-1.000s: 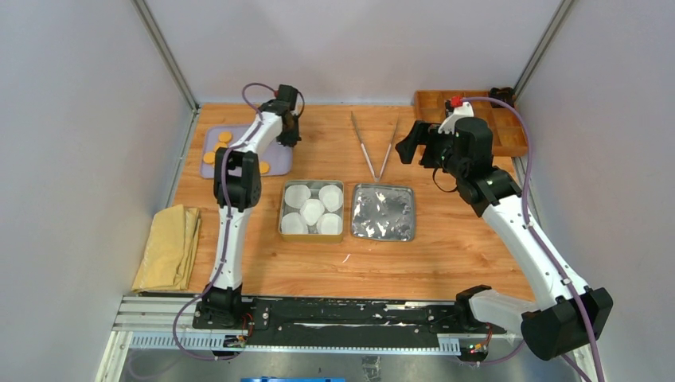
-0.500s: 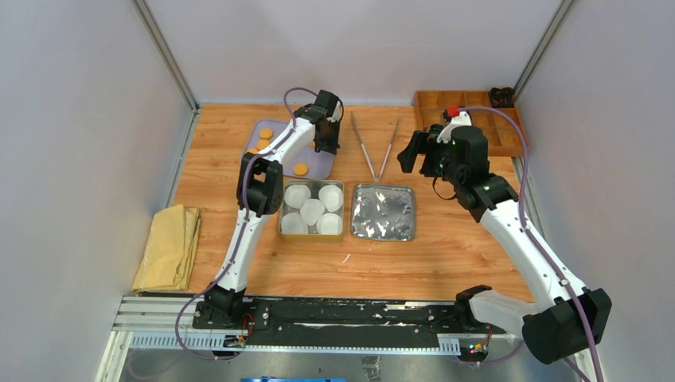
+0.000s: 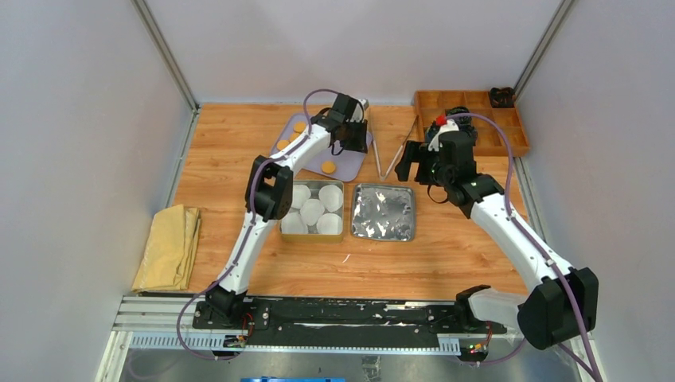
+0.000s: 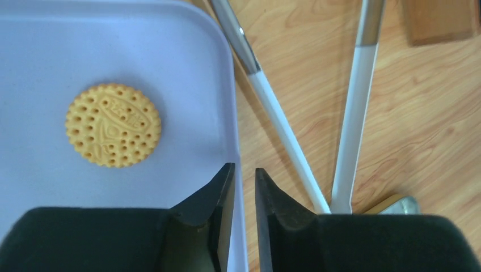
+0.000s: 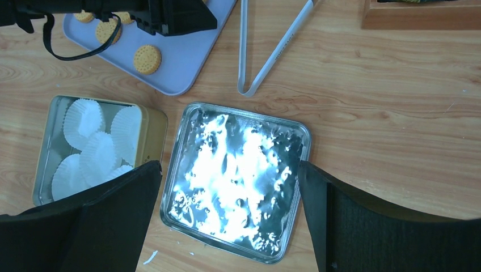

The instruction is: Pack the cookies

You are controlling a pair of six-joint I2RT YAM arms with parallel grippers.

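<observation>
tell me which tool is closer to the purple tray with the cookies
Left. The left tool opens at the rim of the purple tray; the right tool hangs open, apart, above the silver tray.

Tongs crowd the left gripper at the tray's right rim; the table beyond holds a wooden box.

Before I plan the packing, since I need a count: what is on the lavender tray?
Several cookies show on the tray; the left arm covers part of it.
</observation>
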